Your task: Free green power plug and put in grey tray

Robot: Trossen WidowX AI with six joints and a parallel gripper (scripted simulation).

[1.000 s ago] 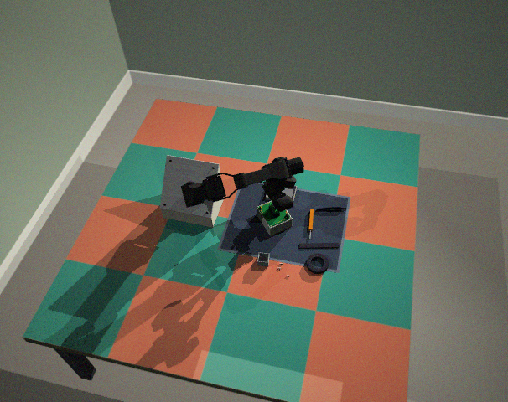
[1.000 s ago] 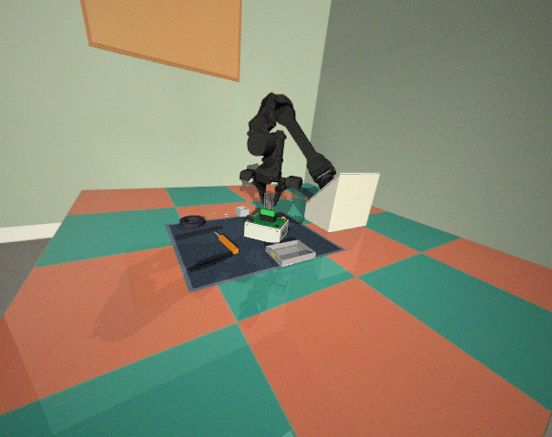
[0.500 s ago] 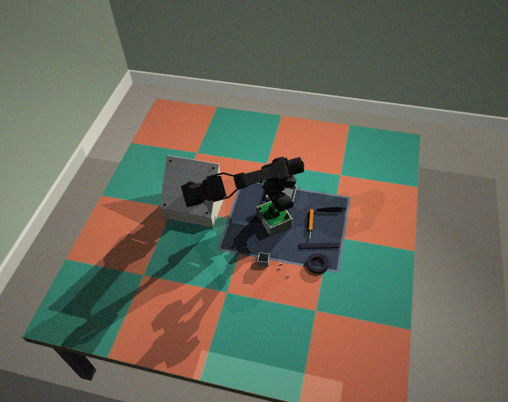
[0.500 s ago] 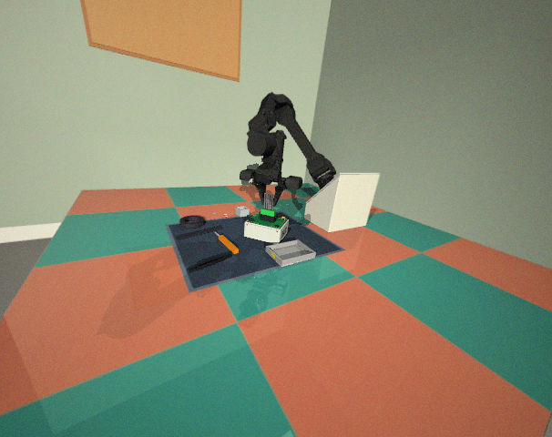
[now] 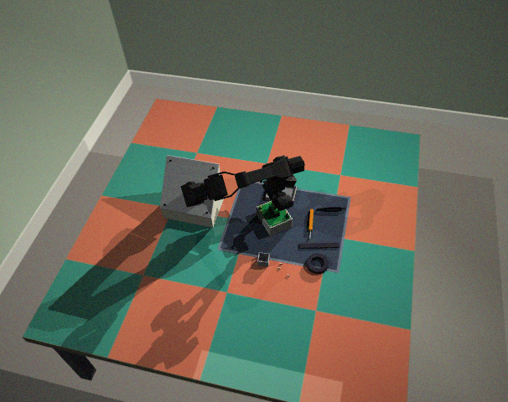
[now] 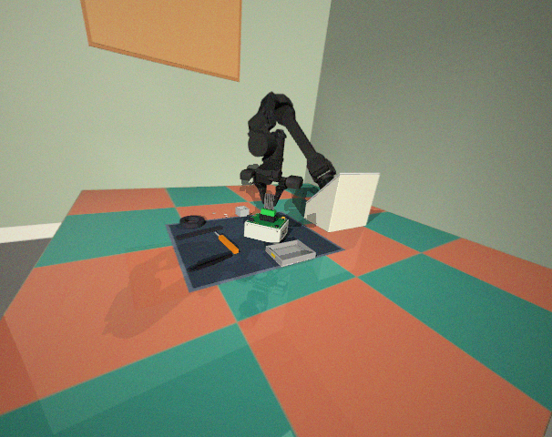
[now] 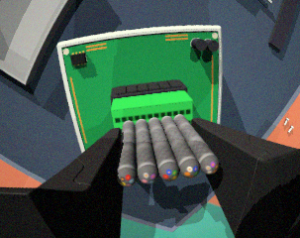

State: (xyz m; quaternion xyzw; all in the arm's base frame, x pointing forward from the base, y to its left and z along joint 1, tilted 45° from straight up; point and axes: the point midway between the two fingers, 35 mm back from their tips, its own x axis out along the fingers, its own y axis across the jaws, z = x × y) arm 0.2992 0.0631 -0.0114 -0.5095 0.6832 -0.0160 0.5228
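The arm (image 5: 258,173) (image 6: 301,136) arches above the board (image 5: 281,214) (image 6: 277,222) (image 7: 140,57), its gripper (image 6: 269,203) (image 7: 156,131) pointing down and closed on the plug (image 6: 268,213) (image 7: 151,105), which lies at mid-frame in the wrist view, between the fingertips and against the black socket (image 6: 267,218) (image 7: 150,88), grey wires (image 6: 269,200) (image 7: 159,149) extending toward the bottom.

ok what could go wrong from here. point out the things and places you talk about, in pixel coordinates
The tool (image 6: 269,199) (image 7: 156,131) is shut on the green power plug (image 6: 268,213) (image 7: 151,105), which sits at the black socket (image 6: 268,218) (image 7: 150,88): a hard pull could lift or shift the circuit board (image 6: 279,222) (image 7: 140,59).

The grey wires (image 6: 269,200) (image 7: 164,149) rise between the fingers, so they might snag at release over the grey tray (image 6: 290,257) (image 7: 30,59).
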